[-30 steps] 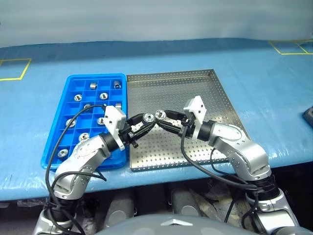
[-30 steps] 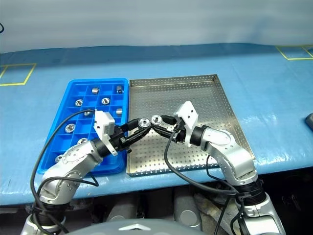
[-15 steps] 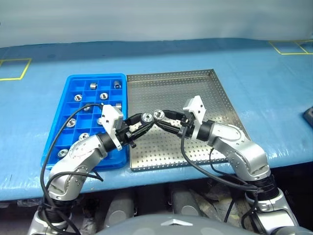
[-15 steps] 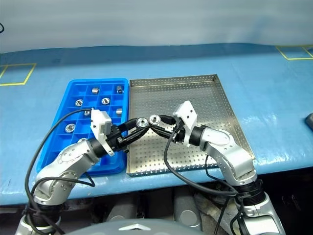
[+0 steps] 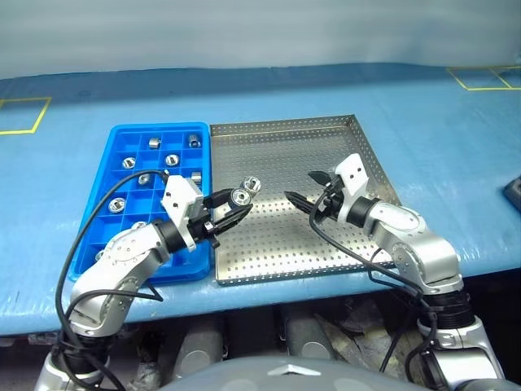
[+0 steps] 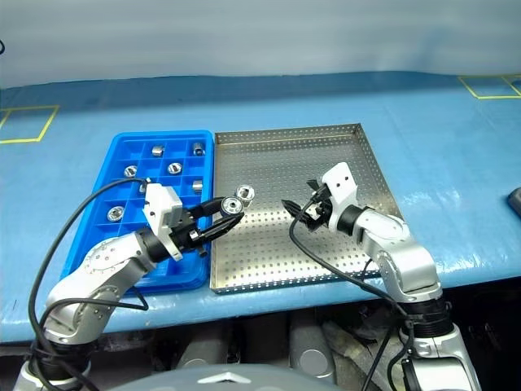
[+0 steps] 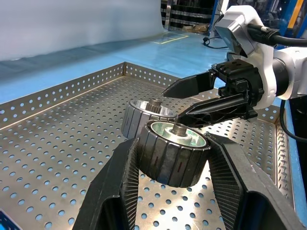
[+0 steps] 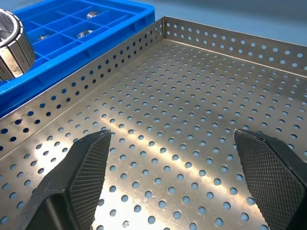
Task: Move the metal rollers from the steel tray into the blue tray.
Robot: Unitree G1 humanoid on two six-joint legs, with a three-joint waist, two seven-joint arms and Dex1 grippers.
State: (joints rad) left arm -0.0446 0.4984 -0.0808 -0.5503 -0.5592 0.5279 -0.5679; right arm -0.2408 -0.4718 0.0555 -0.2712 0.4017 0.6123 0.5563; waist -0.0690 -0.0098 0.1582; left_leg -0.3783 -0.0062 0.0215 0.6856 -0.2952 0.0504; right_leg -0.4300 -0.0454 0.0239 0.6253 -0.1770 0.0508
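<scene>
Now the left gripper (image 5: pixel 230 205) is clamped on a roller (image 7: pixel 173 152), its two fingers (image 7: pixel 230 184) pressing the ribbed sides, and it holds the piece above the steel tray (image 5: pixel 362 155) near that tray's left rim. A second roller (image 5: pixel 251 186) shows just beyond the held one, right beside it; whether the two touch, or what carries it, I cannot tell. The right gripper (image 5: pixel 303 192) hangs over the middle of the steel tray with its fingers wide apart and nothing between them, its tips pointing toward the left gripper and a little apart from it. Beneath it the perforated floor lies bare. The blue tray (image 5: pixel 120 132) sits flush against the steel tray's left side, and several of its square compartments hold one roller each (image 5: pixel 150 142).
</scene>
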